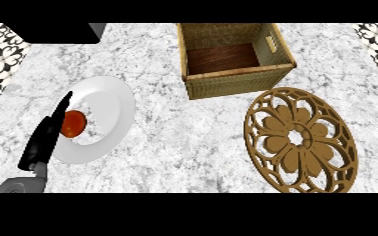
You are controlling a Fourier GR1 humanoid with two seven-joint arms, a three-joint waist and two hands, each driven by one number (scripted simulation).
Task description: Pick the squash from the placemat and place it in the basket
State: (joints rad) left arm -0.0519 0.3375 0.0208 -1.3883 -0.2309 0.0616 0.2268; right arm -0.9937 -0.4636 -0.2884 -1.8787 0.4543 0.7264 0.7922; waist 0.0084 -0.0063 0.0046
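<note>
The counter [170, 130] is a grey-white marbled stone, mottled all over. At the top middle stands the basket [235, 82], a square box of tan woven wicker with upright walls, a rolled rim and a dark wood-grain floor; a small slotted handle opening shows in its right wall. Below and to the right of it, near but apart, lies the placemat [300, 140], a round brown disc cut through in an openwork flower pattern with a ring of loops at its edge. Nothing rests on the placemat.

At the left lies a smooth white plate [107, 115], round and glossy. In front of its left part, held in the left hand, is a small rounded orange-red thing, the squash [74, 123], well apart from both basket and placemat.

The left hand [44, 140] is black and slim, on a grey forearm that enters at the lower left corner. Its fingers [63, 103] are straight and together, seen edge-on, in front of the plate's left rim, holding the squash.

A flat black block [52, 32] fills the upper left corner. A black-and-white patterned tile strip [9, 50] shows at the far left edge. No writing can be read anywhere.
</note>
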